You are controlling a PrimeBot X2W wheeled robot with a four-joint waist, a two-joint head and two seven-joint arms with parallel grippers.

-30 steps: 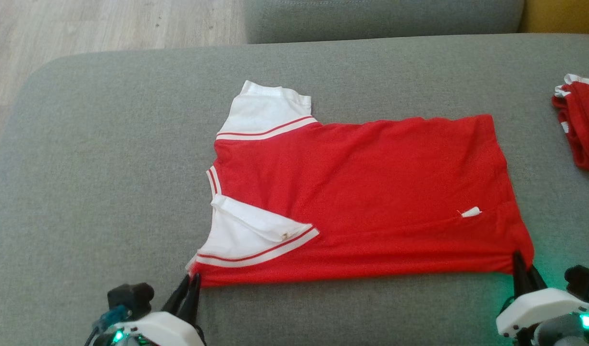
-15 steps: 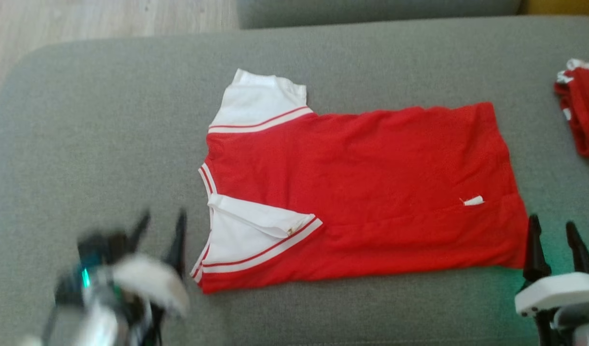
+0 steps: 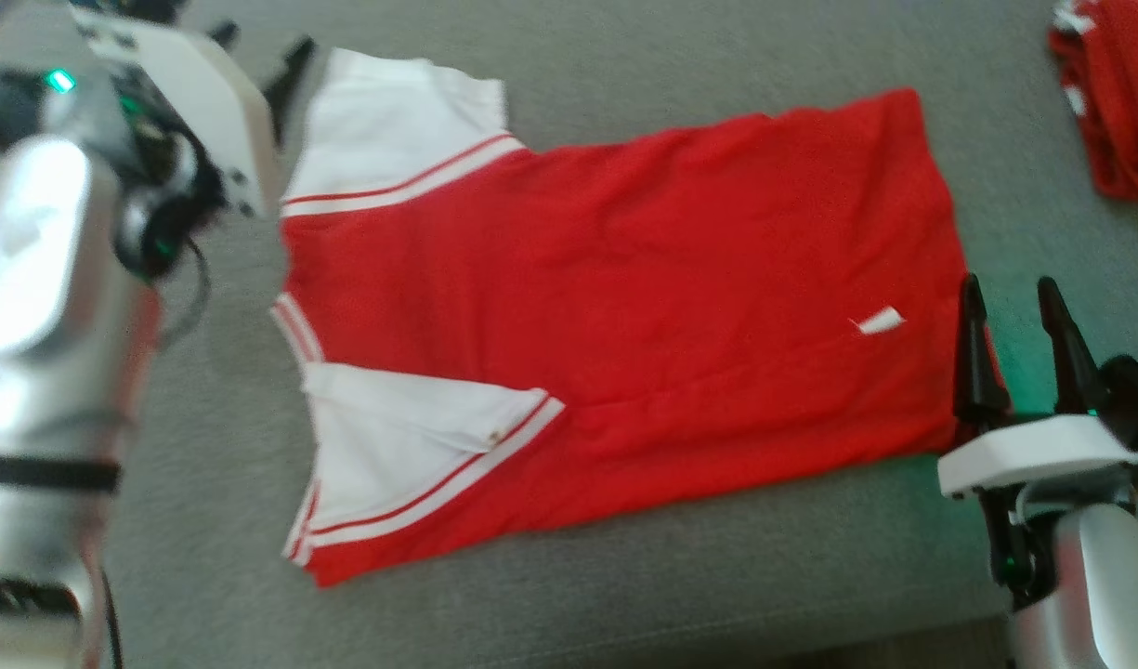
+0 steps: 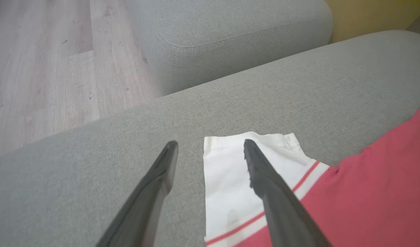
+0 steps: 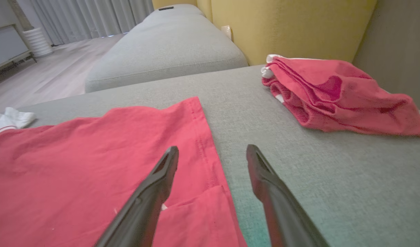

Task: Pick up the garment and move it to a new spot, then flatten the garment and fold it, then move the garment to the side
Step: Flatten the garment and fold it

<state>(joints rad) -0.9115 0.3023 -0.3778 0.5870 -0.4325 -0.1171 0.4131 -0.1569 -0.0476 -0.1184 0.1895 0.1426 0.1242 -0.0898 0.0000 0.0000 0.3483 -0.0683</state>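
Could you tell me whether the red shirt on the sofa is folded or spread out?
Partly folded: the red shirt has its near sleeve turned onto the body; the far sleeve lies spread.

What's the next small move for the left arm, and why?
Probably lower the left gripper and pinch the far white sleeve: its open fingers straddle the sleeve's edge, and the shirt has its near sleeve folded in, the far one not.

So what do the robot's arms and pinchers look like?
Both forearms are shiny silver tubes, and the left forearm wears a black band. A white blocky wrist housing sits at each end, with a small green light and a thin black cable. The left gripper and right gripper each have two long, dark, pointed fingers.
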